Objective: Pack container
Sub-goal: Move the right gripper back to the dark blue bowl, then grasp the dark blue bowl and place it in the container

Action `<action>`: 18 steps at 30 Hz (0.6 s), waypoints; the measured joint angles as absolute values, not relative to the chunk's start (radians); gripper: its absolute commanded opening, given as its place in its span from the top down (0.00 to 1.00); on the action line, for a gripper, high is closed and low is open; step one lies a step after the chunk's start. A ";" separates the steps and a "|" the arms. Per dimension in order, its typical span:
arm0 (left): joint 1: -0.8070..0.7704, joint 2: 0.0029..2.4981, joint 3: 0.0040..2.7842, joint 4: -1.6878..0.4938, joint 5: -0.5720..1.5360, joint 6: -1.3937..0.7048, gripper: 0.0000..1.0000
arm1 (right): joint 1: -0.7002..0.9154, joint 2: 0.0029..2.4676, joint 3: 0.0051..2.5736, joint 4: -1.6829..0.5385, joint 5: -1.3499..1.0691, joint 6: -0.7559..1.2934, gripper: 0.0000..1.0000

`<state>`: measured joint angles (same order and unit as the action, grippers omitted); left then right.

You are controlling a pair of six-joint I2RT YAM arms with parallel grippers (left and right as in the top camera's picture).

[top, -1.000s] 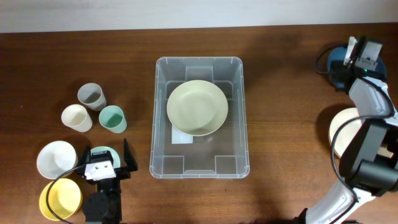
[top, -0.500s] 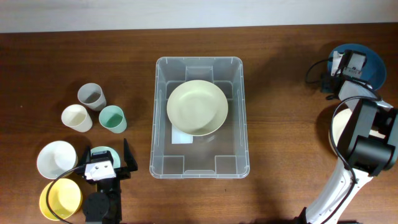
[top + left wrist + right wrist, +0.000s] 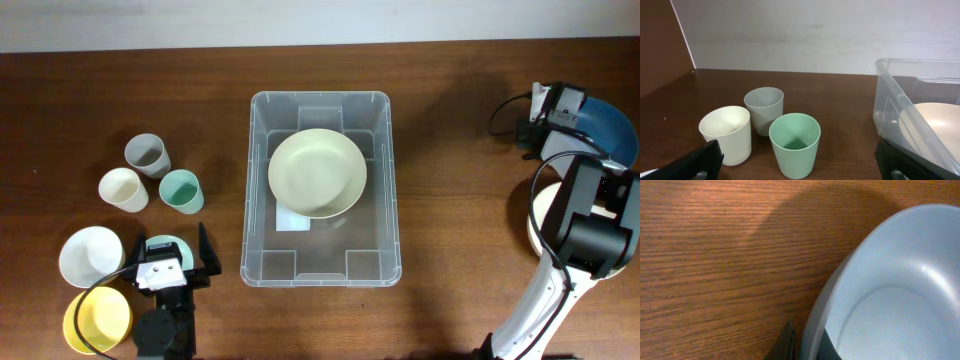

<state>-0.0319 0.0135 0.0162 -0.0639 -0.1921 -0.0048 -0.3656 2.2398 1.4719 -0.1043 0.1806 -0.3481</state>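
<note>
The container (image 3: 320, 262), a large clear bin, stands mid-table with a pale green plate (image 3: 317, 172) lying inside it. At the far right, my right gripper (image 3: 553, 112) is shut on the left rim of a blue bowl (image 3: 605, 125). In the right wrist view the bowl's rim (image 3: 815, 325) runs between the two dark fingertips of that gripper (image 3: 807, 342). My left gripper (image 3: 168, 252) sits at the front left, open and holding nothing. In the left wrist view the left gripper (image 3: 800, 167) has its fingers (image 3: 695, 162) spread wide, facing three cups.
Grey cup (image 3: 147, 154), cream cup (image 3: 123, 189) and green cup (image 3: 181, 190) stand left of the bin. White bowl (image 3: 90, 255), yellow bowl (image 3: 97, 320) and a mint bowl (image 3: 165, 243) lie by the left gripper. A cream plate (image 3: 543, 215) lies partly under the right arm.
My right gripper came down to the blue bowl's left rim and shut on it; the bowl looks shifted slightly right. The left arm has not moved.
</note>
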 measured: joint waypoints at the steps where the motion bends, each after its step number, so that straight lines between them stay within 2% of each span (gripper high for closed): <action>1: -0.032 0.014 0.016 -0.064 -0.192 -0.005 0.01 | -0.366 2.240 1.474 -0.107 0.181 -0.348 0.96; 6: -0.032 0.014 0.016 -0.064 -0.192 -0.005 0.01 | -0.355 2.228 1.513 -0.186 0.175 -0.345 0.96; 10: -0.032 0.014 0.016 -0.064 -0.192 -0.005 0.01 | -0.281 2.138 1.587 -0.374 0.169 -0.349 0.96; 17: -0.032 0.014 0.016 -0.064 -0.192 -0.005 0.01 | 0.006 1.872 1.665 -0.542 0.128 -0.290 0.96; 18: -0.032 0.014 0.016 -0.064 -0.192 -0.005 0.01 | 0.089 1.823 1.666 -0.570 0.096 -0.278 0.96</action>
<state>-0.0319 0.0135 0.0162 -0.0639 -0.1917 -0.0048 0.0891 1.8229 1.6661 -0.5697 0.0956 -0.2779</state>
